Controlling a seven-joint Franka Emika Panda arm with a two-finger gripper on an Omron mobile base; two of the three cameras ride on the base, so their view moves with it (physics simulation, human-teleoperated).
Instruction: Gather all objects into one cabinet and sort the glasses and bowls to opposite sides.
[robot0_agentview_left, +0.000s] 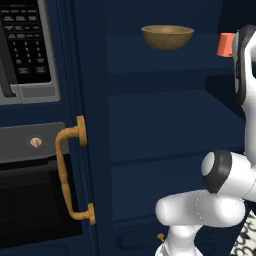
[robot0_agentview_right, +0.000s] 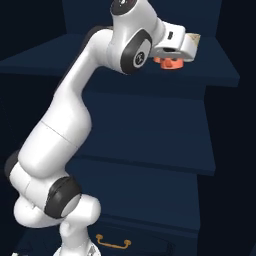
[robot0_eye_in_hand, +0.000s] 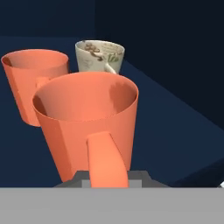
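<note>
Our gripper (robot0_eye_in_hand: 109, 181) holds the near orange cup (robot0_eye_in_hand: 87, 127) by its handle; two more cups stand just beyond it.

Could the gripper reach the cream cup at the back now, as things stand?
Probably not directly. In the hand view the gripper is closed on the handle of a near orange cup, which sits between it and the cream cup. A second orange cup stands beside them.

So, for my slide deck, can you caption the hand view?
Gripper holding a coral-orange cup by its handle, beside another orange cup and a cream cup on the cabinet shelf.
</note>
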